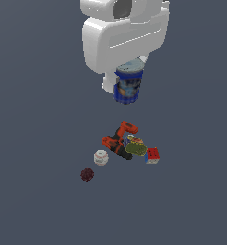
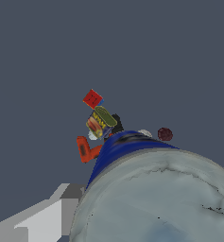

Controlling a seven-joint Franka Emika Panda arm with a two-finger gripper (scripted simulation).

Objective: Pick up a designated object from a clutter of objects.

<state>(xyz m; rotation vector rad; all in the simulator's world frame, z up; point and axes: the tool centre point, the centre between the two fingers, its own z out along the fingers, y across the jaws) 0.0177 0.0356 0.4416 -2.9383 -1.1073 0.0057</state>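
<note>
The designated object, a blue can [image 1: 128, 82] with a pale grey top and a multicoloured label, hangs in the air well above the clutter of objects [image 1: 127, 146]. My gripper [image 1: 125, 88] is shut on it under the white arm; the fingers are mostly hidden behind the can. In the wrist view the can's grey top [image 2: 151, 203] fills the near part of the picture, with its blue side [image 2: 125, 145] past it and one white-grey finger [image 2: 42, 220] beside it.
On the floor below lie an orange-red and black drill [image 1: 116, 140], a meat can with a yellow-green end, a red-and-white colour cube [image 1: 153, 155], a white baseball [image 1: 101, 157] and a dark red ball [image 1: 87, 174]. The wrist view shows the cube [image 2: 92, 99], drill [image 2: 84, 149] and dark red ball [image 2: 165, 134].
</note>
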